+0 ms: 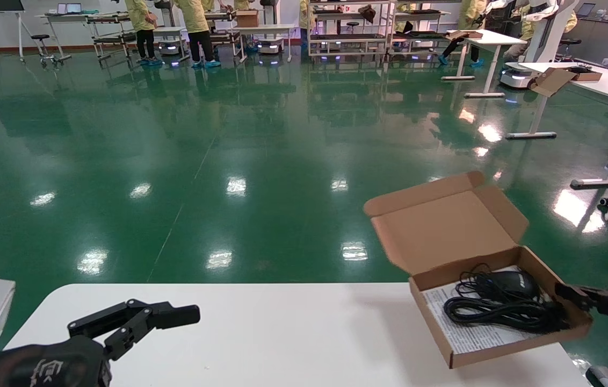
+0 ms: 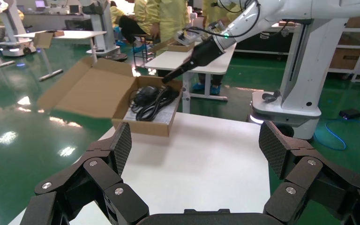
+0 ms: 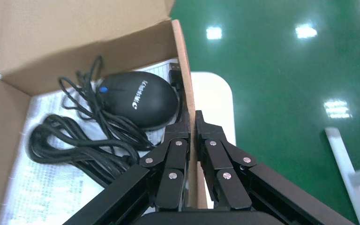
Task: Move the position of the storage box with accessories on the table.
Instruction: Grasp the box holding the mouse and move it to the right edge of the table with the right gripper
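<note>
- The shallow brown corrugated-cardboard storage box (image 1: 497,322) is held up above the far right corner of the wide white desk (image 1: 282,333), its hinged lid standing open and leaning away from the robot.
- Inside the box lie a black computer mouse (image 3: 138,98) with a coiled black cable (image 3: 79,145), both resting on a white printed paper sheet (image 3: 42,187).
- The right pincer (image 3: 196,123) is clamped on the box's right side wall: one finger inside, beside the mouse, the other outside, with the cardboard edge pinched between them.
- In the head view the right pincer (image 1: 572,295) reaches in from the right edge and meets the box at that wall.
- The left pincer (image 1: 175,314) hovers above the near left part of the desk, well apart from the box, with its fingers (image 2: 122,147) spread wide and holding nothing.
</note>
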### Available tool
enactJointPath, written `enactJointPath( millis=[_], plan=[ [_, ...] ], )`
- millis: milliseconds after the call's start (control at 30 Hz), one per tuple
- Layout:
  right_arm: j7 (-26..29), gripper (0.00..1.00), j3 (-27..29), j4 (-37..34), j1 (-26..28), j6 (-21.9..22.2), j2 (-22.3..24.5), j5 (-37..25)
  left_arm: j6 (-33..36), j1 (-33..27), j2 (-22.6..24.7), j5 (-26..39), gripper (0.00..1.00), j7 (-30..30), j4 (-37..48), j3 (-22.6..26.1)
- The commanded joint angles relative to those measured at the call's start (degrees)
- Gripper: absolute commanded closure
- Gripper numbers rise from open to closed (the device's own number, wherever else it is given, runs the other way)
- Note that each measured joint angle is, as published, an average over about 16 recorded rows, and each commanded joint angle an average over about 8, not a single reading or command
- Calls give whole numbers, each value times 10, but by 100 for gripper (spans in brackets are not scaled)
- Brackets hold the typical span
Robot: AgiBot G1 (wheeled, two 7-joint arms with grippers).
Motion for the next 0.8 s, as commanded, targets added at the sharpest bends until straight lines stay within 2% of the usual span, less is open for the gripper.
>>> enactJointPath(
  millis=[33, 467, 800],
  plan=[
    [-6, 100, 2, -2, -8, 1, 5, 5, 0, 0, 0, 0, 0, 0, 0, 0],
    [-43, 100, 16, -11, -82, 17, 32, 52, 0, 0, 0, 0, 0, 0, 0, 0],
    [-75, 100, 32, -8, -146, 62, 31, 88, 0, 0, 0, 0, 0, 0, 0, 0]
  ],
)
